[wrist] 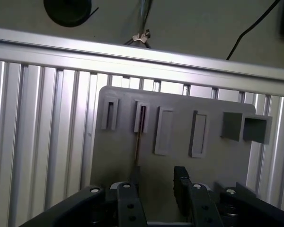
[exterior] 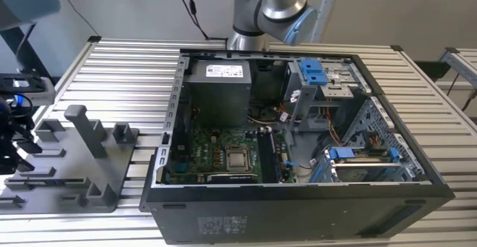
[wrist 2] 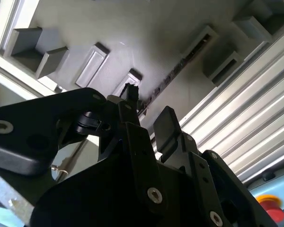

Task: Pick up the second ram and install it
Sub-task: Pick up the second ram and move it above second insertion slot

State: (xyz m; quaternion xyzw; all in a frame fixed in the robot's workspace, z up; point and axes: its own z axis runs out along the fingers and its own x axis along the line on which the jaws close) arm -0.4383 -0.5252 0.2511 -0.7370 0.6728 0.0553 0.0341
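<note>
Pick-up is seemingly underway: the black gripper (wrist: 155, 191), jaws spread, is hovering over the grey plastic fixture tray (exterior: 71, 166) at the exterior view's left. There the thin, flat second ram (wrist: 139, 137) is standing edge-on in a slot, calling for a square straddle.

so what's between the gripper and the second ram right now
Nothing but bare grey fixture tray, in the first wrist view: the open gripper hangs over it, short of the second ram standing on edge in its slot.

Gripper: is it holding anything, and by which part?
Nothing is held. The gripper has its fingers apart, nothing between them; the second ram stands on edge in a slot of the grey fixture tray.
</note>
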